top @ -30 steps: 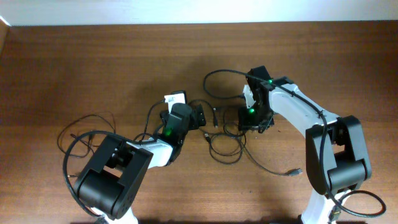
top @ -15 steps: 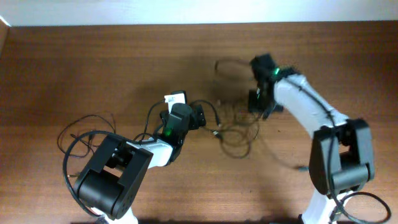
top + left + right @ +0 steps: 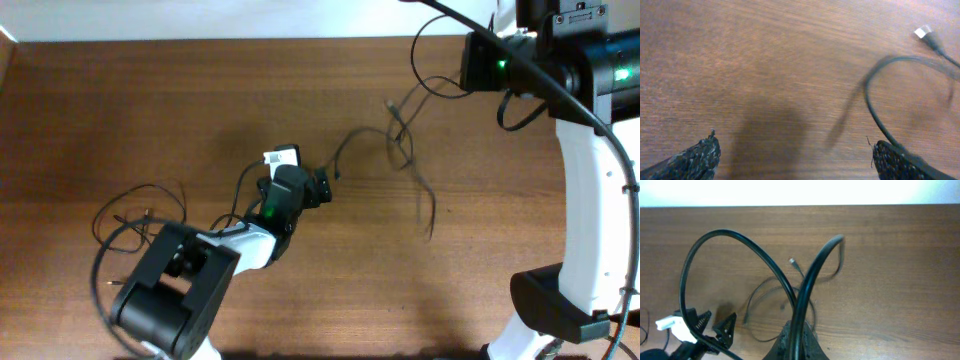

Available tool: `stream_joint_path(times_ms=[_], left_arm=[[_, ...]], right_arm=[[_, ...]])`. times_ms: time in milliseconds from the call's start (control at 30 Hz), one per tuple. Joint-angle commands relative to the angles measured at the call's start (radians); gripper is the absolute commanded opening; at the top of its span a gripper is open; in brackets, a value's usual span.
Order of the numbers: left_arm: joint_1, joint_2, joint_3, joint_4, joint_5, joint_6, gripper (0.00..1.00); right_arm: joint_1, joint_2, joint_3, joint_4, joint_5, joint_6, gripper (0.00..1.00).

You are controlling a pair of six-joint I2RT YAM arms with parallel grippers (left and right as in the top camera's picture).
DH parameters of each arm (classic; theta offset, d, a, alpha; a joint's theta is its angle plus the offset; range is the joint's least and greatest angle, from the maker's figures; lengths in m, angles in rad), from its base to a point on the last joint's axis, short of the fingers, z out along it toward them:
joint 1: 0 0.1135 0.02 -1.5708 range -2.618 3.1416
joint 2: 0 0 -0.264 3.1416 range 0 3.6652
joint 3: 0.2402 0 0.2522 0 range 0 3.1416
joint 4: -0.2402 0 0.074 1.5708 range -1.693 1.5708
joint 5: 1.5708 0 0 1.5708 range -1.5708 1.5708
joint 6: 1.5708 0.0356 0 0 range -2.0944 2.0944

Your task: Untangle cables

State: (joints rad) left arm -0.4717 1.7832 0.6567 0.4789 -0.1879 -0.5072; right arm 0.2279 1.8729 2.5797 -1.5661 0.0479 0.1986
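Note:
The thin black cables [image 3: 404, 132] hang blurred above the wooden table, strung from the raised right arm down toward the left gripper. My right gripper [image 3: 800, 339] is shut on one cable strand [image 3: 812, 275], which rises from between its jaws. Below it dangle more cable loops and a small plug [image 3: 792, 261]. In the overhead view the right gripper [image 3: 468, 62] is high at the far right. My left gripper [image 3: 792, 152] is low over the table, open, with nothing between its fingers. A cable curve [image 3: 869, 97] passes just beside its right finger [image 3: 900, 162], and a plug [image 3: 923, 32] lies further off. The left gripper [image 3: 325, 186] is near the table's middle.
Other thin black wires [image 3: 130, 210] loop on the table by the left arm at the left. A white tag [image 3: 283, 157] sits on the left arm. The table's far edge [image 3: 200, 40] meets a white wall.
My right gripper closed on a cable and rose up and to the far right, lifting the cables off the table. The left arm has stayed in place, open.

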Motion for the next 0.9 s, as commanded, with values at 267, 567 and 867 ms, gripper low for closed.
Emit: stream_joint_path(times_ms=[267,567,867], left_arm=[[-0.001,-0.557,-0.003,-0.204,0.484,0.165,0.99],[-0.153,-0.422,-0.003,-0.008,0.502,0.370,0.99],[-0.198,-0.101,-0.003,0.235,-0.002,0.366,0.06]], right_arm=[[0.003,0.002,0.008,-0.038,-0.200,-0.045,0.04],[0.012,0.002,0.009,-0.052,-0.480,-0.046,0.04],[0.040,-0.007,0.009,-0.124,-0.482,-0.072,0.04]])
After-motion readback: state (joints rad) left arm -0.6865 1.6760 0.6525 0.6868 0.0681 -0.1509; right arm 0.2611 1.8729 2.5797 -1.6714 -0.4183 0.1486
